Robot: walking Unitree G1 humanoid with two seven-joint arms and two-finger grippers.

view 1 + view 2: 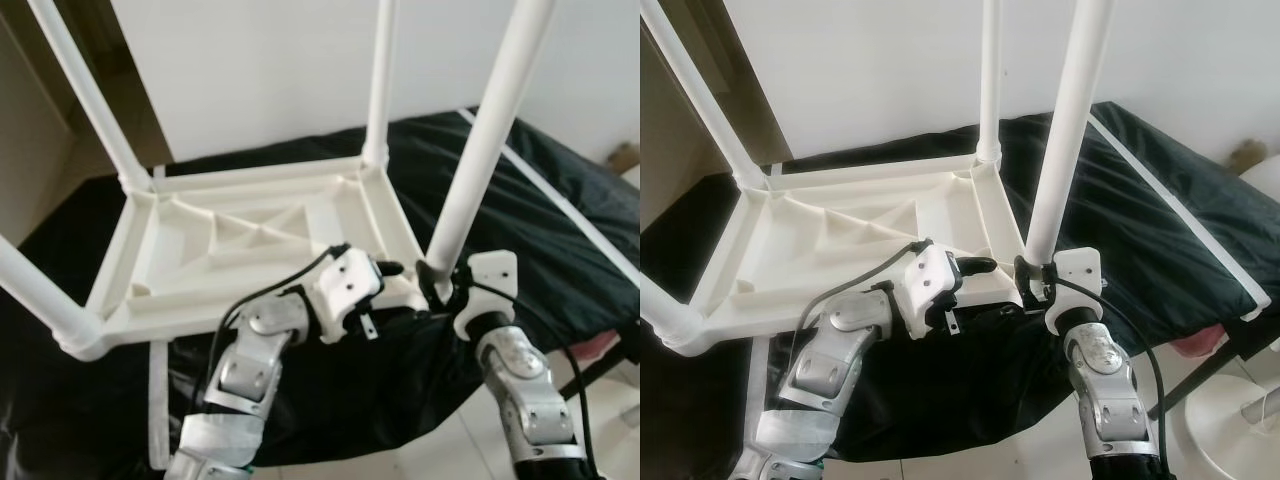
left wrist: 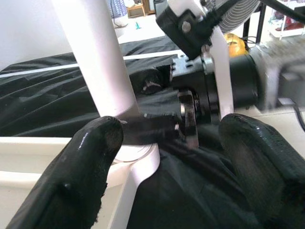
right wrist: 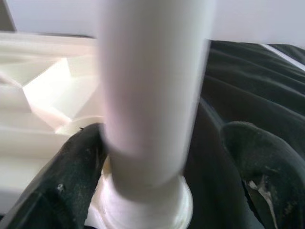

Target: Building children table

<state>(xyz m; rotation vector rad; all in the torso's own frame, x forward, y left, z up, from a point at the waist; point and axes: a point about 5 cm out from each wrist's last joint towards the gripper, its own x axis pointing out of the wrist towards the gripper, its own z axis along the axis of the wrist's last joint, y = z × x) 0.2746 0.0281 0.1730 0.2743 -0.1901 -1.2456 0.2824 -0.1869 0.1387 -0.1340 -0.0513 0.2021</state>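
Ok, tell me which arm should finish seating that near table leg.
Probably the right. The right gripper already straddles the base of the near leg at its socket, one finger touching it. The left gripper sits beside that corner, open, holding nothing.

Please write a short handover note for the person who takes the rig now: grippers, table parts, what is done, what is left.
Right gripper: fingers around the base of the near right leg, not clearly clamped.
Left gripper: open, beside the same corner socket.
Table top lies upside down on a black sheet; four legs stand in its corners.
Left: check the near right leg is seated, then turn the table over.
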